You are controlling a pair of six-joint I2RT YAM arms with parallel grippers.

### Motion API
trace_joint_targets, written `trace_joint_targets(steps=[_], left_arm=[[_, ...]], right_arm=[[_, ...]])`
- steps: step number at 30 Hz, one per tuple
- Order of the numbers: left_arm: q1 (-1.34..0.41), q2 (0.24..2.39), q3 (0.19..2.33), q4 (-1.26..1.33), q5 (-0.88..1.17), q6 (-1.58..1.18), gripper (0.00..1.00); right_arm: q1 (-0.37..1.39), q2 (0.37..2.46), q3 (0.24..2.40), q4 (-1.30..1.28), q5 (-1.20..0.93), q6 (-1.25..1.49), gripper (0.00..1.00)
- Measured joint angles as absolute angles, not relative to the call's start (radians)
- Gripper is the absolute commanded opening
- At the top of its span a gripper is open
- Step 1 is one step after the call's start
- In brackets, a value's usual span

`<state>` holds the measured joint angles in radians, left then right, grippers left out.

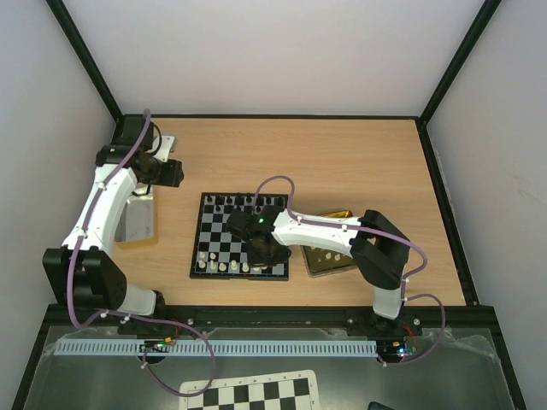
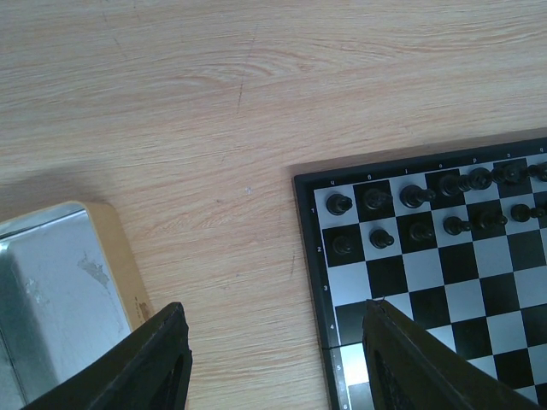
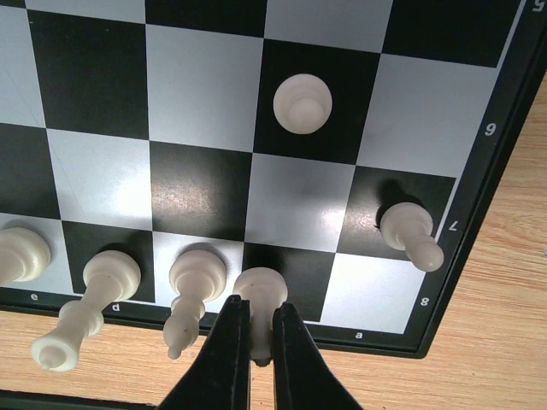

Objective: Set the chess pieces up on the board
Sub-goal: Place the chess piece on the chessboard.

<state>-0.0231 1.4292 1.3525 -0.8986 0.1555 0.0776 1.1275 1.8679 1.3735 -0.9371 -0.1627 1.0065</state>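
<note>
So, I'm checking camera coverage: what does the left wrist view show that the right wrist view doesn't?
Only left wrist: black pieces at a corner of the board, a tin on the table, the left gripper open. Only right wrist: white pieces along the board's edge, the right gripper shut on one white piece. Both: board and wooden table.

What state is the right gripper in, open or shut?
Shut on a white piece: the wrist view shows the right gripper with its fingers squeezing it at the board edge.
</note>
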Motion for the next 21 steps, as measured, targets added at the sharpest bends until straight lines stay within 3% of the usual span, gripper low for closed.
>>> trace_joint_targets(steps=[21], left_arm=[[-0.023, 1.406, 1.34, -0.896, 0.157, 0.077, 0.56]], right_arm=[[1.127, 1.868, 1.374, -0.957, -0.165, 1.011, 0.02]])
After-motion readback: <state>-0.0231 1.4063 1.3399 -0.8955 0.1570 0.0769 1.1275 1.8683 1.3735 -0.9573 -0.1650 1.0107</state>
